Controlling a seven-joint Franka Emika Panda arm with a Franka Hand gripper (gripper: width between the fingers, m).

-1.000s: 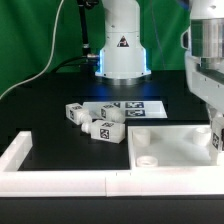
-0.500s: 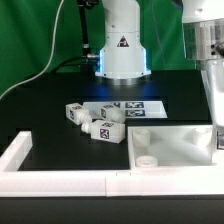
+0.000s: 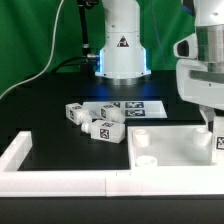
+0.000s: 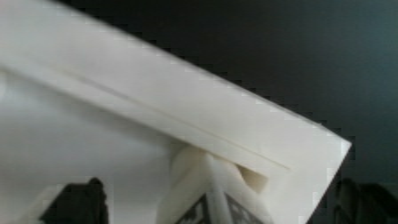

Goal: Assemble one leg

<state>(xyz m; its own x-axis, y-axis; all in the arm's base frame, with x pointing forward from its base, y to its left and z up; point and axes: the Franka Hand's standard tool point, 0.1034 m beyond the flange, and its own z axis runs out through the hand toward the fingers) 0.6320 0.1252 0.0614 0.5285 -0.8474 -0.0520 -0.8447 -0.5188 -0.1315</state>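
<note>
My gripper point(image 3: 217, 138) is at the exterior view's right edge, low over the right corner of the large white square panel point(image 3: 170, 140). It is open around a white leg point(image 3: 220, 143) with a tag sticker, upright. In the wrist view the leg point(image 4: 221, 188) points down between my dark fingers point(image 4: 79, 203), at the panel's raised rim point(image 4: 196, 95) near its corner. Whether the leg's tip touches the panel is hidden. Three more legs point(image 3: 104, 130) lie loose on the black table, left of the panel.
The marker board point(image 3: 132, 106) lies behind the loose legs, in front of the robot base point(image 3: 122, 50). A white wall point(image 3: 60, 182) runs along the table's front and left edge. The panel has a round hole point(image 3: 147, 160) at its near left corner.
The hand has shifted towards the exterior view's left and shows more fully in the frame. The leg has been released over the panel's right corner. The loose legs have not moved.
</note>
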